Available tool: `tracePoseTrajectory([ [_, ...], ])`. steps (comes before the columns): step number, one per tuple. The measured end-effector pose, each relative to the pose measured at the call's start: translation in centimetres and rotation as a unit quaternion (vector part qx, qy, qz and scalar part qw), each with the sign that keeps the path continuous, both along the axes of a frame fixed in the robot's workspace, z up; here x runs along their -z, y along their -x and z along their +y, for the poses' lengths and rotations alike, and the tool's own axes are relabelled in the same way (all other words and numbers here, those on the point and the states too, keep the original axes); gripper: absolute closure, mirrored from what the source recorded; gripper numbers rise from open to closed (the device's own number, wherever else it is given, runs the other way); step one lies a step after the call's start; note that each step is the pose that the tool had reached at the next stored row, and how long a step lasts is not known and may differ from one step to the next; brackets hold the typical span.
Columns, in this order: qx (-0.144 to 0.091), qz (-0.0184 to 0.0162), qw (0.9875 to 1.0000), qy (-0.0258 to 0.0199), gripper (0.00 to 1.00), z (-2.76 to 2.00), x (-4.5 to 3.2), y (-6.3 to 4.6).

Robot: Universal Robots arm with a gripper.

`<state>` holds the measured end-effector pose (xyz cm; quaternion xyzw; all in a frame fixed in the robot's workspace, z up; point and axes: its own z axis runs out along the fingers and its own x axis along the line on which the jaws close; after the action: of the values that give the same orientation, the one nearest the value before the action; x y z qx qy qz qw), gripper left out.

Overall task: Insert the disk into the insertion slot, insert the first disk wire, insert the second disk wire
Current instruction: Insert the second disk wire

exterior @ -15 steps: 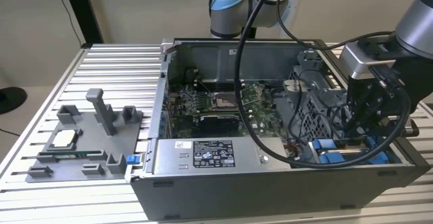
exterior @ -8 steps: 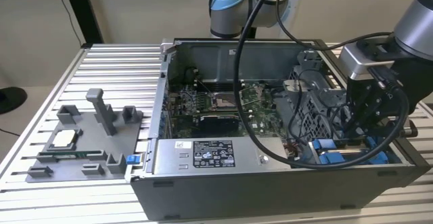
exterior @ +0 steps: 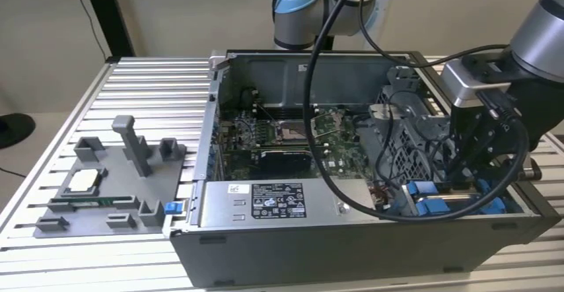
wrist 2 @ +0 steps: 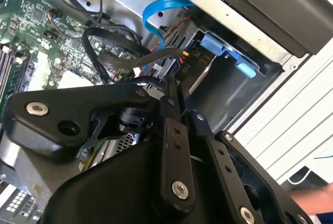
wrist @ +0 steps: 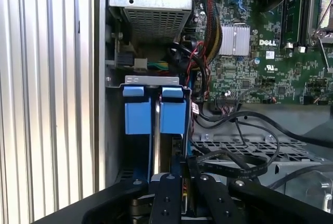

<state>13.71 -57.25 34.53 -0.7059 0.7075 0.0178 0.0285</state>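
Claw [wrist: 183, 169] is lowered into the corner of the open computer case [exterior: 352, 252], its black fingers [wrist: 170, 193] drawn close together around a black flat wire [wrist: 229, 166]; whether they actually pinch it, I cannot tell. Directly beyond the fingertips in the first wrist view stands the disk [wrist: 173, 110], seated on edge in the insertion slot [wrist: 151, 81], its blue carrier tabs showing just beside a second blue-framed carrier [wrist: 136, 110]. The black wire loops away from the claw over a perforated metal tray [wrist: 244, 143]. A blue ribbon cable [wrist 2: 156, 13] arcs above the bay in the second wrist view. Farther off lies the green motherboard [wrist: 270, 52]. Well apart from the claw, a grey parts fixture [exterior: 115, 186] rests on the slatted table [exterior: 150, 80].
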Motion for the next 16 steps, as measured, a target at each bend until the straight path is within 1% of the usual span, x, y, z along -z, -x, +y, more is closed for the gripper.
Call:
tracePoseTrajectory([
  [2,0.0,-0.0013,1.0,0.0001,1.0,0.0,0.07,0.0],
  [8,0.0,-0.0024,1.0,-0.0001,1.0,-0.04,0.14,0.33],
  [12,0.0,-0.0025,1.0,0.0,1.0,-0.04,0.12,0.43],
  [16,0.001,-0.0049,1.0,-0.0001,1.0,-0.04,0.11,0.44],
])
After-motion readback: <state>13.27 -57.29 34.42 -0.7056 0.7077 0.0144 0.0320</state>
